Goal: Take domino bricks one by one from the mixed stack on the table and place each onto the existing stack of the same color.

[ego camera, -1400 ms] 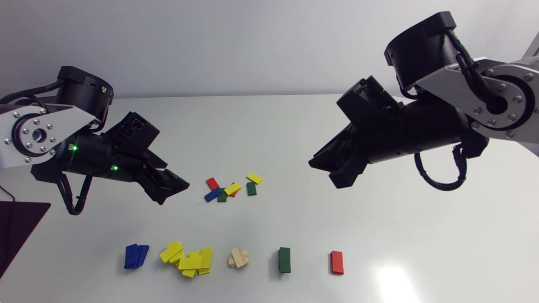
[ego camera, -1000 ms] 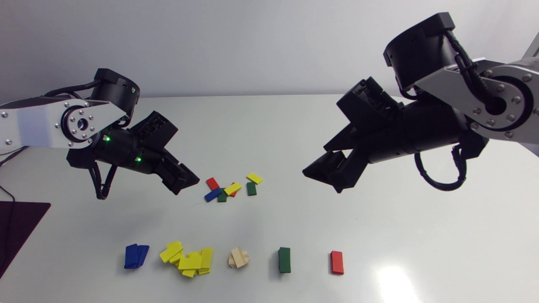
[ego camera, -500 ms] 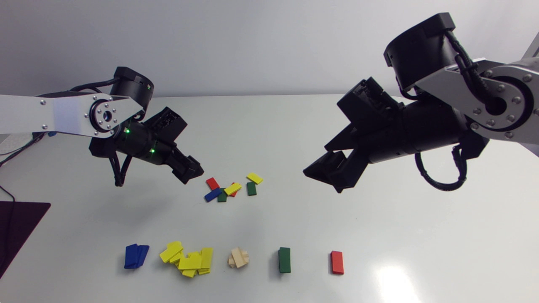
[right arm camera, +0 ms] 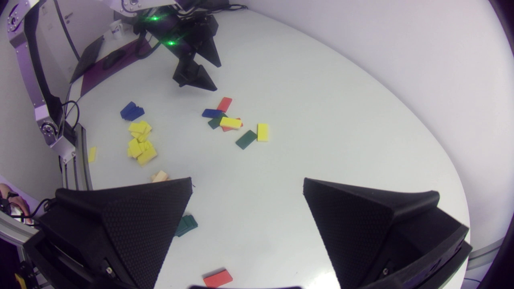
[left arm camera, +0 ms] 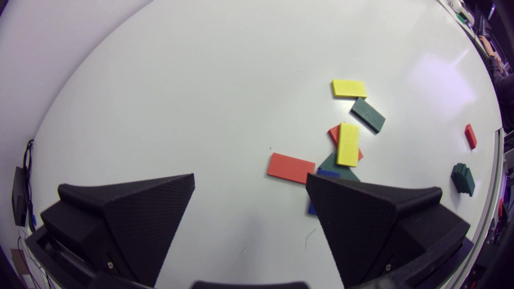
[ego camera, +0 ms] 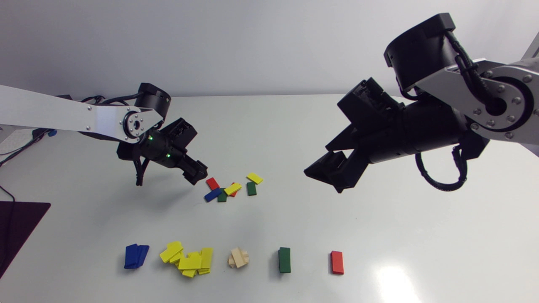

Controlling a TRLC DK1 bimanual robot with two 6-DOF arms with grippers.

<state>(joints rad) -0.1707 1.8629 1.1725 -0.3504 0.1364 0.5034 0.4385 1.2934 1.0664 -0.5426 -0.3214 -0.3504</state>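
The mixed pile (ego camera: 230, 188) lies mid-table: a red brick (ego camera: 212, 183), a blue brick (ego camera: 213, 194), a yellow brick (ego camera: 233, 188) lying on others, and green and yellow ones beside them. My left gripper (ego camera: 198, 172) hovers open just left of the pile. In the left wrist view the left gripper (left arm camera: 249, 176) holds nothing; the red brick (left arm camera: 291, 167) lies just ahead of one finger, which partly hides the blue brick (left arm camera: 327, 173). My right gripper (ego camera: 326, 174) hangs open, high to the pile's right, and it is empty (right arm camera: 247, 182).
Along the front of the table stand the sorted stacks: blue (ego camera: 136, 256), a loose yellow heap (ego camera: 188, 259), wood-coloured (ego camera: 238, 257), green (ego camera: 284, 259) and red (ego camera: 337, 262). A dark mat (ego camera: 17, 227) lies at the left edge.
My left arm has stretched out to the right and lowered, bringing its open gripper up to the mixed pile. The right gripper's fingers spread early on, then the arm stayed still.
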